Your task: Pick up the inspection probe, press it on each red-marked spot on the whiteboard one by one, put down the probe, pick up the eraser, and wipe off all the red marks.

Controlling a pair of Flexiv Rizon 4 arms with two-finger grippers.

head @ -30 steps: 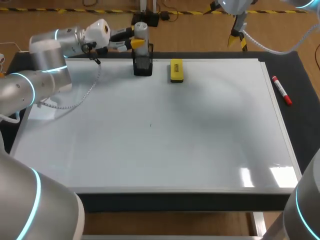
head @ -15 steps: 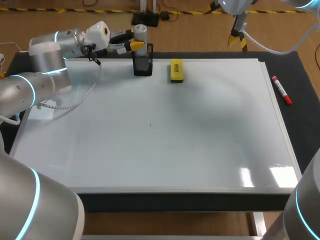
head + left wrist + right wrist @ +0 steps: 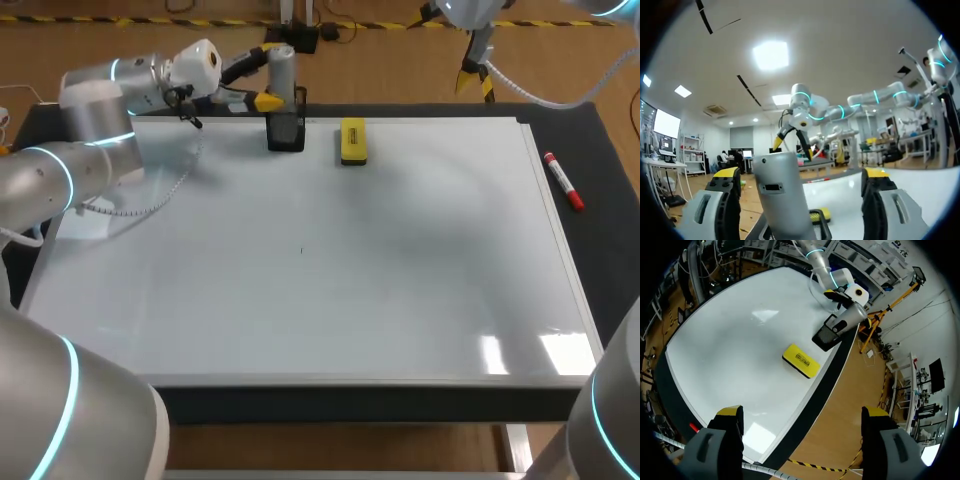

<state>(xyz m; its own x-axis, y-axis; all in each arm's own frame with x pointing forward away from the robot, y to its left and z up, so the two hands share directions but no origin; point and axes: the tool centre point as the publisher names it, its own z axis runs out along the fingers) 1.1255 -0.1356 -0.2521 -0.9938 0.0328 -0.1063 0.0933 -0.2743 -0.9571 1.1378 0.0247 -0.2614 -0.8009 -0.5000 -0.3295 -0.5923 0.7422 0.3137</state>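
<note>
The inspection probe (image 3: 283, 62), a silver cylinder, stands upright in a black holder (image 3: 286, 133) at the far edge of the whiteboard (image 3: 300, 260). The left pincer (image 3: 268, 78) sits around the probe's upper part with its fingers spread. In the left wrist view the probe (image 3: 782, 195) stands between the two yellow-tipped fingers (image 3: 722, 200) with a gap on either side, nearer to one than the other. The yellow eraser (image 3: 353, 140) lies flat on the whiteboard just beside the holder, apart from it. The right pincer (image 3: 474, 80) hangs above the far rim of the bench (image 3: 605, 210), well apart from probe and eraser. Its fingers (image 3: 726, 437) stand wide apart with nothing between them, and its wrist view looks down on the eraser (image 3: 801, 360) and the holder (image 3: 826, 336). A red marker (image 3: 563, 180) lies on the dark bench beside the whiteboard's right edge.
</note>
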